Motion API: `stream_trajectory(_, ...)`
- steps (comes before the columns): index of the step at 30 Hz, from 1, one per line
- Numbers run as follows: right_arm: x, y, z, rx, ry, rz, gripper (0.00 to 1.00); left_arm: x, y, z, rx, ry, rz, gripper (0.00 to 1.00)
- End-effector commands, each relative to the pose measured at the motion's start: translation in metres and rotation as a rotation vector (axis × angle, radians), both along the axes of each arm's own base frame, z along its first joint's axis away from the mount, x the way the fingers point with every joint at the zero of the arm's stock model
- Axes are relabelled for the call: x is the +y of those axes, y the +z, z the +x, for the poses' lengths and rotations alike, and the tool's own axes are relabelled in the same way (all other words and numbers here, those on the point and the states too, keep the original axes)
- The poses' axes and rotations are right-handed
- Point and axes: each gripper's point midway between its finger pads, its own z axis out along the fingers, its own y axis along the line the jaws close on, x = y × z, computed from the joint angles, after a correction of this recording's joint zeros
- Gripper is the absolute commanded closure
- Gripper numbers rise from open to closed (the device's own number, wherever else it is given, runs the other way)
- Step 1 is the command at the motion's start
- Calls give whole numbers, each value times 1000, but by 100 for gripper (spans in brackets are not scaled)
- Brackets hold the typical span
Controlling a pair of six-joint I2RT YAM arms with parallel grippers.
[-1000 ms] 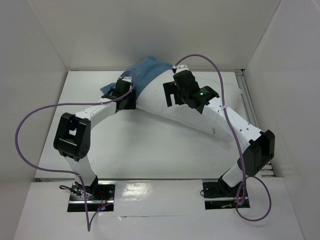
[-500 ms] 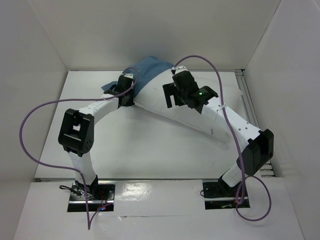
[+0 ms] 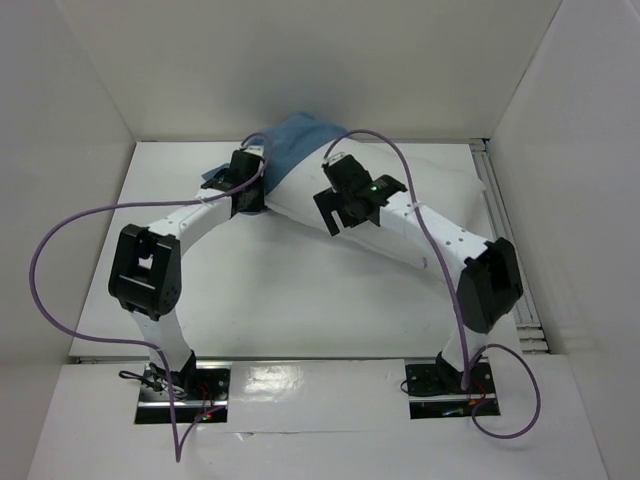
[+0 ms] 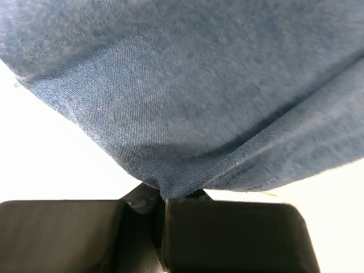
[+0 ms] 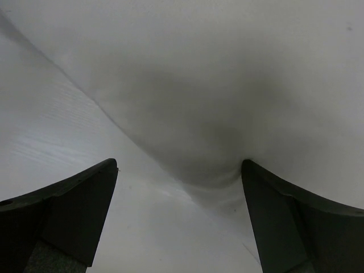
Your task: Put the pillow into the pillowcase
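The blue pillowcase (image 3: pixel 296 138) lies wrinkled at the back of the table, over the far left end of the white pillow (image 3: pixel 445 180). In the left wrist view the pillowcase (image 4: pixel 187 96) fills the frame, and a fold of its edge is pinched in my left gripper (image 4: pixel 164 196). From above, my left gripper (image 3: pixel 252 172) sits at the cloth's near edge. My right gripper (image 3: pixel 335 208) hovers over the pillow's near left edge. In its own view my right gripper (image 5: pixel 179 170) is open, the pillow (image 5: pixel 239 74) bulging ahead, and its right fingertip (image 5: pixel 253 173) touches the pillow's rim.
White walls (image 3: pixel 90 90) close in the table on the left, back and right. A metal rail (image 3: pixel 490 170) runs along the right side. Purple cables (image 3: pixel 60 240) loop off both arms. Bare tabletop (image 3: pixel 300 290) lies between the arms.
My left gripper has shut on the pillowcase edge. The right arm has come down, bringing its open gripper over the pillow's near left edge.
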Motion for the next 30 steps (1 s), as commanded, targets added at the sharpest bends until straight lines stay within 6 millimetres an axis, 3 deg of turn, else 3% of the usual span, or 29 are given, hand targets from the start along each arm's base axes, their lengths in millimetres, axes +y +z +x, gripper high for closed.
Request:
stream_trajectory(1,14,-27,26,4,-22,-5,5,-19,40,-3,-62,-58,-81,100)
stream_trajectory(3,19,-37,44,21,-61,15,26,-31,54,-4,-79,-87,-114,100)
stream_trajectory(4,29,-37,66,5,-80,34,62,-42,72,-1,-100,-117,-138,100)
stream_trajectory(5,23,-34,79,4,-124,49,84,-58,73,-1,-83,-161,-178,100)
stream_trajectory(6,19,-26,93,-22,-159,53,100,-66,75,-2,-54,-181,-205,100)
stream_trajectory(7,23,1,115,-86,-185,95,100,-83,117,12,-119,-218,-255,100)
stream_trajectory(8,15,22,129,-134,-225,129,100,-104,133,11,-120,-287,-301,100)
stream_trajectory(9,9,42,139,-181,-246,151,100,-119,130,17,-96,-316,-311,100)
stream_trajectory(10,7,60,146,-216,-269,189,100,-138,178,18,-158,-364,-340,100)
stream_trajectory(11,4,98,156,-296,-279,247,100,-152,194,16,-169,-408,-367,100)
stream_trajectory(12,7,115,156,-325,-280,288,100,-161,209,15,-185,-439,-387,100)
stream_trajectory(13,7,136,152,-359,-267,327,100,-168,237,19,-237,-463,-423,100)
stream_trajectory(15,25,142,142,-364,-237,369,100,-180,258,7,-238,-517,-508,100)
stream_trajectory(16,33,133,137,-343,-231,368,100,-183,262,5,-244,-540,-523,100)
stream_trajectory(19,62,77,110,-224,-207,353,100,-182,243,-10,-188,-551,-539,100)
stream_trajectory(20,72,45,91,-147,-196,365,100,-178,219,-21,-128,-546,-534,100)
stream_trajectory(22,78,15,73,-70,-185,382,100,-172,191,-31,-67,-524,-517,100)
stream_trajectory(23,73,-7,58,-19,-188,372,100,-165,156,-41,15,-495,-492,100)
stream_trajectory(25,80,-18,49,12,-189,398,100,-160,153,-52,15,-489,-499,100)
stream_trajectory(26,79,-22,47,20,-197,397,100,-160,139,-60,52,-497,-505,100)
stream_trajectory(28,78,-12,52,-2,-213,405,100,-161,141,-62,55,-491,-527,100)
stream_trajectory(30,71,13,74,-50,-263,451,100,-177,148,-70,67,-539,-557,100)
